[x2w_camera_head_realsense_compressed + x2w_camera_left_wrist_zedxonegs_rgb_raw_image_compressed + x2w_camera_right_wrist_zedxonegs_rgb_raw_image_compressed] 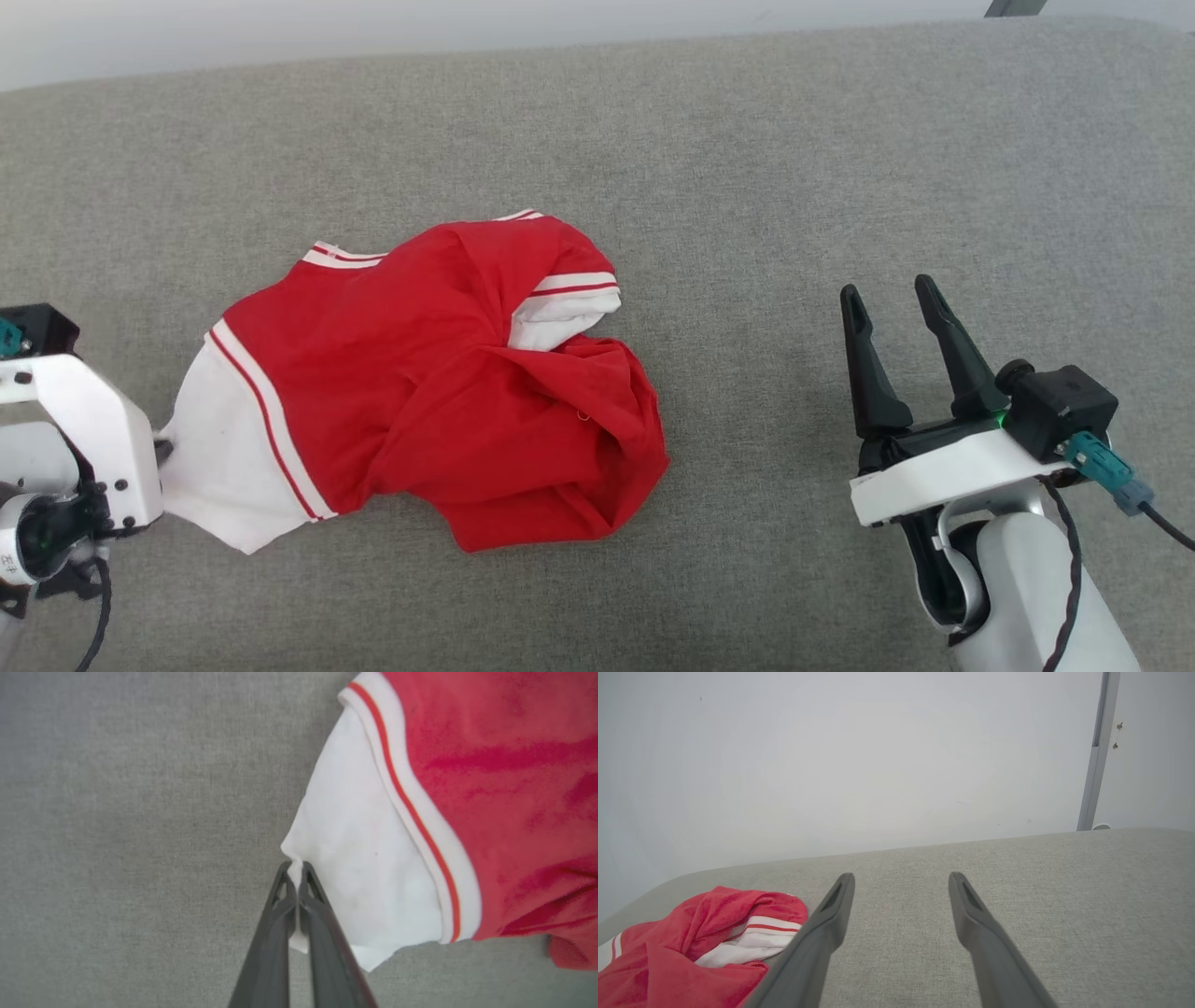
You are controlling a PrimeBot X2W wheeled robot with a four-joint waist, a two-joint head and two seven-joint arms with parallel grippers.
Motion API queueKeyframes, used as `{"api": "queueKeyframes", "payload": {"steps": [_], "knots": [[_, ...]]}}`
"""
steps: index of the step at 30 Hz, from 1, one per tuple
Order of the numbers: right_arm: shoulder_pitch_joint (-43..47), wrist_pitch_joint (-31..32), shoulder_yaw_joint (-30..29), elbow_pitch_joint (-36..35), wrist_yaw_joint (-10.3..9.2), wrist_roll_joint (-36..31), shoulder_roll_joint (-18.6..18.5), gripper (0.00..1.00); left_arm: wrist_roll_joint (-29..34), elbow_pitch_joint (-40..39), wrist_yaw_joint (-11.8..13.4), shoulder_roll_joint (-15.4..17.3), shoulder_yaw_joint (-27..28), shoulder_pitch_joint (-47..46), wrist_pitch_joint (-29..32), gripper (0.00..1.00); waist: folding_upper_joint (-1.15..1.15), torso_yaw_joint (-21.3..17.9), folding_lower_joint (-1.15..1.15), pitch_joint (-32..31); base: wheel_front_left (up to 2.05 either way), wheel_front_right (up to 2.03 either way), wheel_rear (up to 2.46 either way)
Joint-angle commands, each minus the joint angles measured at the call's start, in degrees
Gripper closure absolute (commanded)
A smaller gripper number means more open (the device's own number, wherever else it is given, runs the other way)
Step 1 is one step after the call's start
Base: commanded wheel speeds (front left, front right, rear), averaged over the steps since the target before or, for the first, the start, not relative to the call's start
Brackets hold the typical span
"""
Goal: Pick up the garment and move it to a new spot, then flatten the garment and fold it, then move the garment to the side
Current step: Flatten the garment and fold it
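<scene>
The garment (439,373), a red shirt with white sleeves and red-white striped trim, lies crumpled on the grey cushioned surface (747,168), left of centre. Its white sleeve (364,858) points toward my left arm. My left gripper (294,870) is shut on the edge of that sleeve, white cloth pinched between the two dark fingers. In the head view its fingertips are hidden behind the white wrist housing (84,420) at the far left. My right gripper (892,291) stands open to the right of the garment (700,942), well apart from it and holding nothing.
The grey surface extends wide to the right and behind the garment. Its back edge (924,847) meets a pale wall (878,756). A grey vertical post (1094,751) stands at the wall on the far right.
</scene>
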Motion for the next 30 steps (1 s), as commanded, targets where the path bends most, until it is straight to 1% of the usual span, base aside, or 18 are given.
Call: {"api": "queueKeyframes", "payload": {"steps": [1, 2, 4, 7, 11, 14, 15, 18, 19, 21, 24, 27, 30], "knots": [[-0.62, 0.18, 0.34, 0.12, 0.00, 0.21, -0.02, 0.00, 0.25, -0.77, -0.94, -0.30, 0.82, 0.28, -2.69, 0.43, 0.00, 0.16, 0.00, -0.34, 0.00, 0.00, 0.00], [-0.62, 0.17, 0.36, 0.13, 0.00, 0.19, -0.02, 0.00, 0.53, -0.98, -1.13, -0.38, 1.13, 0.22, -3.84, 0.00, 0.00, 0.34, 0.00, -0.49, 0.00, 0.00, 0.00], [-0.55, 0.27, 0.47, 0.13, 0.00, 0.22, -0.02, 0.00, 0.64, -1.28, -1.44, -0.50, 1.36, 0.31, -5.03, 0.00, 0.00, 0.54, 0.00, -0.68, 0.00, 0.00, 0.00], [-0.51, 1.07, 1.10, 0.29, 0.00, 0.17, -0.02, 0.00, 1.41, -3.05, -2.54, -0.89, 2.54, 1.10, -9.91, 0.00, 0.00, 1.12, 0.00, -1.31, 0.00, 0.00, 0.00], [-0.74, 2.63, 1.09, 0.40, 0.00, -0.77, -0.02, 0.00, 3.99, -5.84, -3.77, -1.90, 4.24, 2.51, -19.60, 0.00, 0.00, 2.33, 0.00, -2.03, 0.00, 0.00, 0.00], [-0.96, 4.22, 1.23, 0.31, 0.00, -1.31, -0.02, 0.00, 6.08, -7.51, -3.74, -2.80, 5.09, 4.44, -27.13, 0.00, 0.00, 3.47, 0.00, -2.57, 0.00, 0.00, 0.00], [-1.07, 4.82, 1.33, 0.25, 0.00, -1.73, -0.02, 0.00, 6.78, -8.15, -4.23, -3.39, 5.15, 5.27, -29.53, 0.00, 0.00, 3.91, 0.00, -2.81, 0.00, 0.00, 0.00], [-1.17, 6.99, 2.12, 0.21, 0.00, -1.98, -0.03, 0.00, 10.03, -9.25, -3.30, -4.35, 5.28, 7.17, -36.88, 0.00, 0.00, 5.51, 0.00, -3.43, 0.00, 0.00, 0.00], [-1.28, 7.66, 2.23, 0.03, 0.00, -2.00, -0.02, 0.00, 10.30, -9.35, -2.84, -5.31, 5.67, 8.18, -38.99, 0.00, 0.00, 5.99, 0.00, -3.64, 0.00, 0.00, 0.00], [-1.69, 9.36, 2.89, -0.26, 0.00, -1.86, -0.06, 0.00, 12.10, -9.77, -2.00, -6.18, 5.95, 9.56, -43.56, 0.00, 0.00, 7.01, 0.00, -3.95, 0.00, 0.00, 0.00], [-2.39, 12.16, 4.07, -0.38, 0.00, -1.41, -0.77, 0.00, 13.61, -9.92, -1.38, -8.15, 6.09, 11.47, -49.50, 0.00, 0.00, 8.76, 0.00, -4.35, 0.00, 0.00, 0.00], [-3.32, 15.20, 6.03, 0.01, 0.00, -1.13, -2.03, 0.00, 14.68, -9.76, -0.86, -10.41, 5.73, 13.18, -54.15, 0.00, 0.00, 10.62, 0.00, -4.64, 0.00, 0.00, 0.00], [-4.92, 18.83, 8.09, 0.82, 0.00, -0.17, -3.48, 0.00, 15.46, -9.34, -1.07, -12.39, 4.96, 14.27, -56.86, 0.00, 0.00, 12.57, 0.00, -4.81, 0.00, 0.00, 0.00]]}}
